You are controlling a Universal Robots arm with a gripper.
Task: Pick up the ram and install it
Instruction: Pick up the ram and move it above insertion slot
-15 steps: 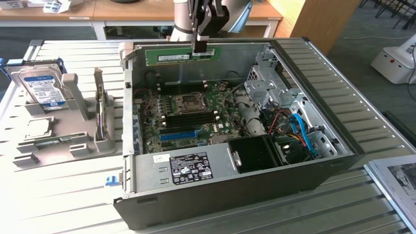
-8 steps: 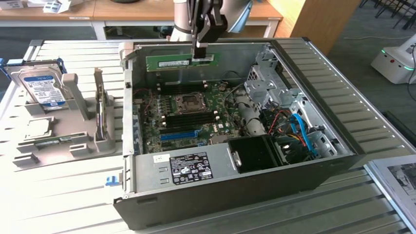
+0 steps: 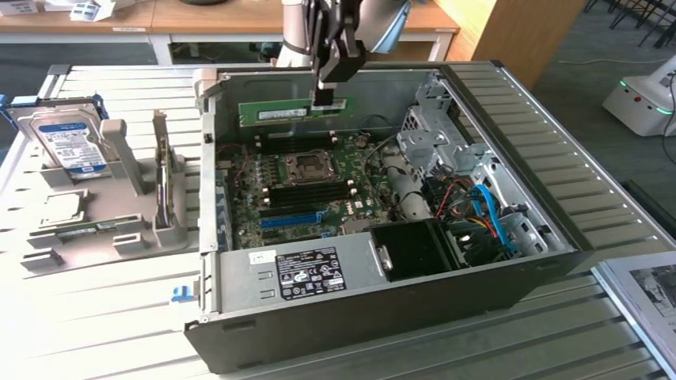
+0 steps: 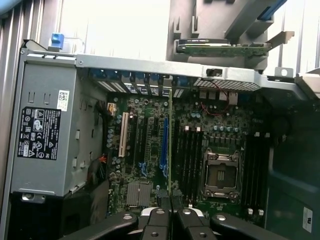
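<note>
The ram (image 3: 287,112), a long green stick with a white label, hangs level above the far side of the open computer case (image 3: 528,198). My gripper (image 3: 328,101) comes down from above and is shut on the stick's upper edge near its end on the exterior view's right. In the wrist view the ram (image 4: 170,145) appears edge-on as a thin green line running out from between the black fingers (image 4: 161,216), over the motherboard (image 4: 150,150). It lies just beside the black memory slots (image 4: 187,160) that flank the processor socket (image 4: 220,175). The stick is clear of the board.
A grey holder (image 3: 127,229) on the exterior view's left carries a silver hard drive (image 3: 66,142) and a small square processor chip (image 3: 62,207). Inside the case are the power supply (image 3: 306,273), a black fan shroud (image 3: 417,249), drive cages (image 3: 438,134) and loose cables (image 3: 486,210).
</note>
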